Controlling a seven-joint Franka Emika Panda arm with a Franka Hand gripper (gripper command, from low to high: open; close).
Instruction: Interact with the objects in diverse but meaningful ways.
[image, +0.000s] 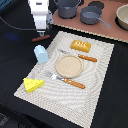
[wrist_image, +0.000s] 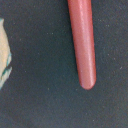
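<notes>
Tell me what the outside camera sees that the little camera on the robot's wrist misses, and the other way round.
Only the exterior view shows the whole setting: the robot's hand, the placemat with the plate, the yellow cheese wedge, the light blue cup, the orange bread block, and the pots behind. Only the wrist view shows the sausage close up, its rounded end smooth and reddish. Both show the sausage lying on the dark tabletop. The hand is open.

Exterior view: high, looking steeply down across the whole surface (image: 15, 75). Wrist view: very near, facing straight down. Shared: sausage (image: 40, 38) (wrist_image: 83, 42), dark tabletop.
</notes>
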